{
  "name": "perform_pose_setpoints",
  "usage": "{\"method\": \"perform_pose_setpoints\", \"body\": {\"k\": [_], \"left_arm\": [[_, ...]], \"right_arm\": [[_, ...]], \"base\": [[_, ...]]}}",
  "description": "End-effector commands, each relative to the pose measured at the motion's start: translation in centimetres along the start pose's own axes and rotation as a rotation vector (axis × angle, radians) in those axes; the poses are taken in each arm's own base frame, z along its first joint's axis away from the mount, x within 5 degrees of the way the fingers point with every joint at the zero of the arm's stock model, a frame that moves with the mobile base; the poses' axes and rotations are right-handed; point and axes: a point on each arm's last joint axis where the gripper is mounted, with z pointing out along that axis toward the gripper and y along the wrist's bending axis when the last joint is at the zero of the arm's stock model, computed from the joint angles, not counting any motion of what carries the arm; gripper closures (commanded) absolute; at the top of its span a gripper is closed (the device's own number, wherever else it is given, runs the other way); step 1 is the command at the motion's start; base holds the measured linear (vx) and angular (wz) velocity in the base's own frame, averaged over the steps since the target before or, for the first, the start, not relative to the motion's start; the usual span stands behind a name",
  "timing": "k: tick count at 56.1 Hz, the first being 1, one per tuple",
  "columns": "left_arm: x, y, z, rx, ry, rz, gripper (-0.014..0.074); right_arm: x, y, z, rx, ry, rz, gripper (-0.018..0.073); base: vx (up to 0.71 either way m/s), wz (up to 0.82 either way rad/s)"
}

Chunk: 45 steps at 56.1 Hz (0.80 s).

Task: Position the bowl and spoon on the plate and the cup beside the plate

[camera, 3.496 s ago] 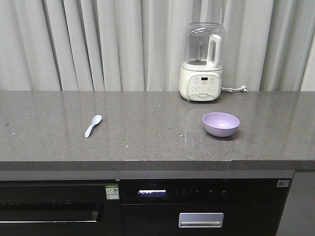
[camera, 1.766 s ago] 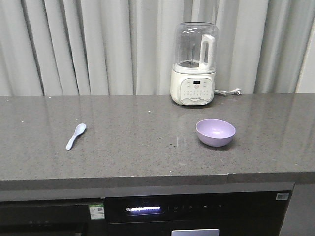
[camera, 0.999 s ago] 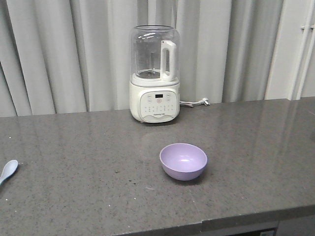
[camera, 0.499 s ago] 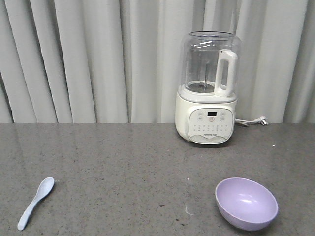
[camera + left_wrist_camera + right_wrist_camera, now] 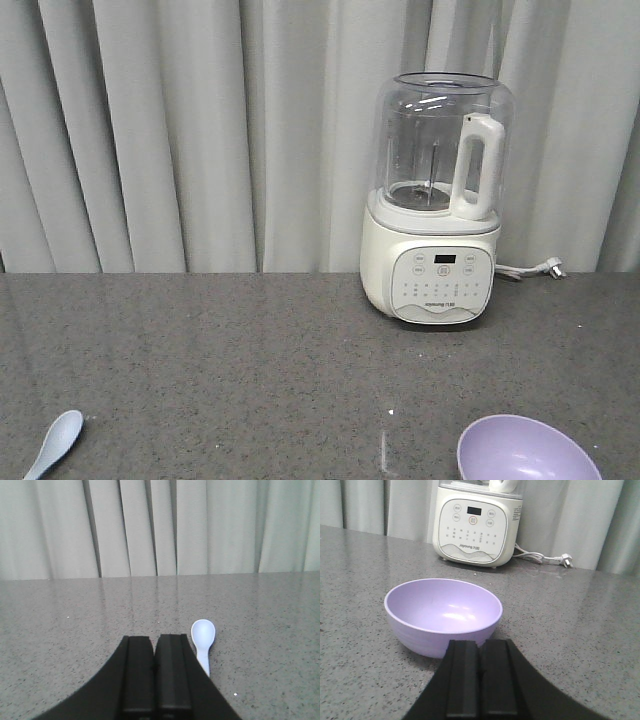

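The lavender bowl (image 5: pixel 527 452) sits on the grey counter at the lower right of the front view, cut by the frame edge. In the right wrist view the bowl (image 5: pixel 442 614) stands upright and empty just ahead of my right gripper (image 5: pixel 480 644), whose jaws are shut with nothing between them. The pale blue spoon (image 5: pixel 55 443) lies at the lower left of the front view. In the left wrist view the spoon (image 5: pixel 202 641) lies scoop away, just right of my left gripper (image 5: pixel 154 639), which is shut and empty. Plate and cup are out of view.
A white blender (image 5: pixel 437 200) with a clear jug stands at the back of the counter (image 5: pixel 220 370), its cord and plug (image 5: pixel 547 558) trailing to the right. Grey curtains (image 5: pixel 180 130) hang behind. The blender base (image 5: pixel 474 526) is behind the bowl.
The front view has moved in closer to the counter. The cabinet front dropped out of frame, the blender looms larger, and bowl and spoon slid to the bottom edge.
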Motion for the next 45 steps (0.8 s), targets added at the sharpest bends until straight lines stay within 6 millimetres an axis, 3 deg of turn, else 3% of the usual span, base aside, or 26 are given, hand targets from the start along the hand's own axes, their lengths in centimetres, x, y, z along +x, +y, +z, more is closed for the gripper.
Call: {"method": "perform_pose_setpoints", "body": {"k": [1,32,45], "left_arm": [[-1.9,0.0,-0.3,0.006,-0.128,-0.012,0.0599],[-1.9,0.0,-0.3,0.006,-0.128,-0.012,0.0599],[-2.2,0.0,-0.4,0.007,-0.159,-0.034,0.0599]], "right_arm": [[-0.7,-0.1,-0.1,0.017,-0.091,-0.005,0.0565],[-0.7,-0.1,-0.1,0.017,-0.091,-0.005,0.0565],[-2.1,-0.3,-0.3,0.031,-0.242,0.002,0.0565]], "base": [[0.1,-0.12],[0.04,-0.05],[0.0,0.0]]}}
